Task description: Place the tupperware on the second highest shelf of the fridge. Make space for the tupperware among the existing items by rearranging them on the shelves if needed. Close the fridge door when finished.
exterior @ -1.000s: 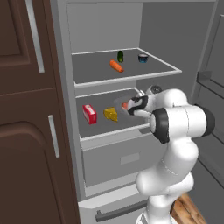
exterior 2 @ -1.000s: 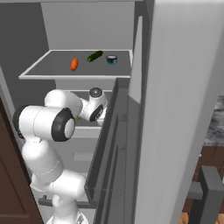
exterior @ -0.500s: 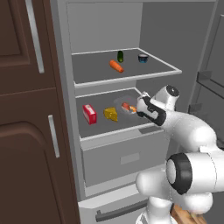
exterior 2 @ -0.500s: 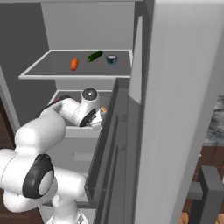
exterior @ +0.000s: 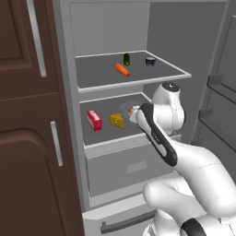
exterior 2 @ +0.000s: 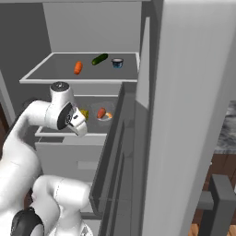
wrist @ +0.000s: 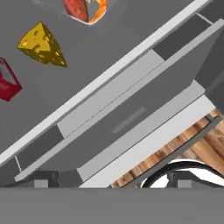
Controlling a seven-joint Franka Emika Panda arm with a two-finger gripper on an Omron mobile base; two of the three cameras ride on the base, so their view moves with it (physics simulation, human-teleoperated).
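Observation:
The tupperware (exterior: 131,110) (exterior 2: 103,114) (wrist: 85,9), clear with a reddish lump and orange pieces, rests on the fridge shelf (exterior: 108,131) beside a yellow cheese wedge (exterior: 117,120) (wrist: 42,44) and a red carton (exterior: 94,120) (wrist: 6,81). My gripper (exterior 2: 79,125) (wrist: 109,181) hangs in front of that shelf's edge, open and holding nothing, well clear of the tupperware. On the shelf above lie an orange carrot (exterior: 122,69) (exterior 2: 78,67), a dark green oblong (exterior: 126,59) (exterior 2: 99,59) and a small dark bowl (exterior: 150,61) (exterior 2: 117,62). My arm hides part of the tupperware in the left base view.
The fridge door (exterior 2: 193,115) stands wide open on the right, its grey racks (exterior 2: 115,152) facing inward. Below the lower shelf is a grey inner drawer (exterior: 131,166) (wrist: 131,118). Dark brown cabinets (exterior: 27,129) flank the fridge on the left. Wooden floor (wrist: 192,148) lies beneath.
The gripper has opened and left the tupperware on the shelf. The hand has drawn back out to the shelf's front edge, and the arm has folded into a new pose.

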